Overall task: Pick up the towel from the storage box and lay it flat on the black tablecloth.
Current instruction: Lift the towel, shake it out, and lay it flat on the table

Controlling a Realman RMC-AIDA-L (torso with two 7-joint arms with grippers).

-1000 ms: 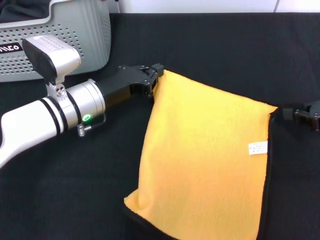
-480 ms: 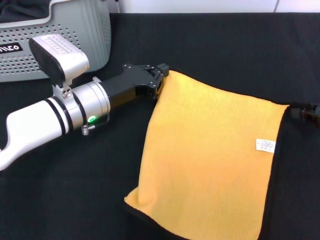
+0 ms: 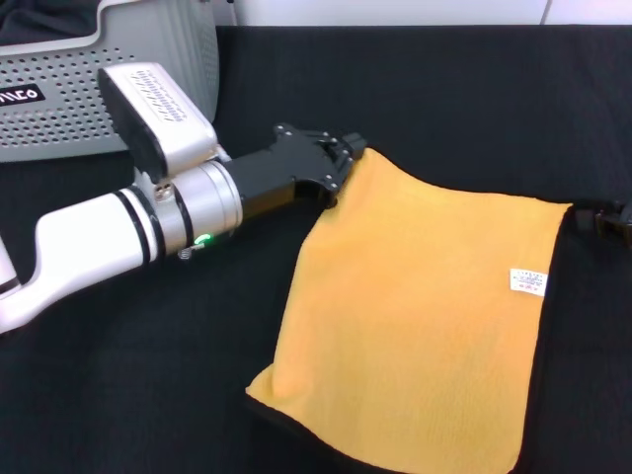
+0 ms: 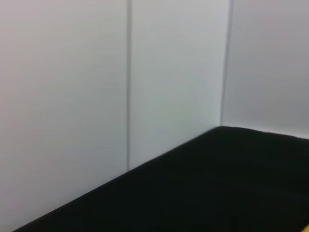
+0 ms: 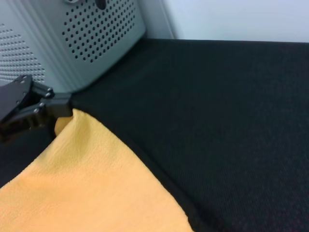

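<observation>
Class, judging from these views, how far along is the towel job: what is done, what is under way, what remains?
Done: the towel is out of the storage box.
Under way: the left gripper and right gripper each hold a far corner, with its near edge on the black tablecloth.
Left: lower the far edge flat and let go.

Even, bright lighting, soft shadows; the left wrist view is blurred.
</observation>
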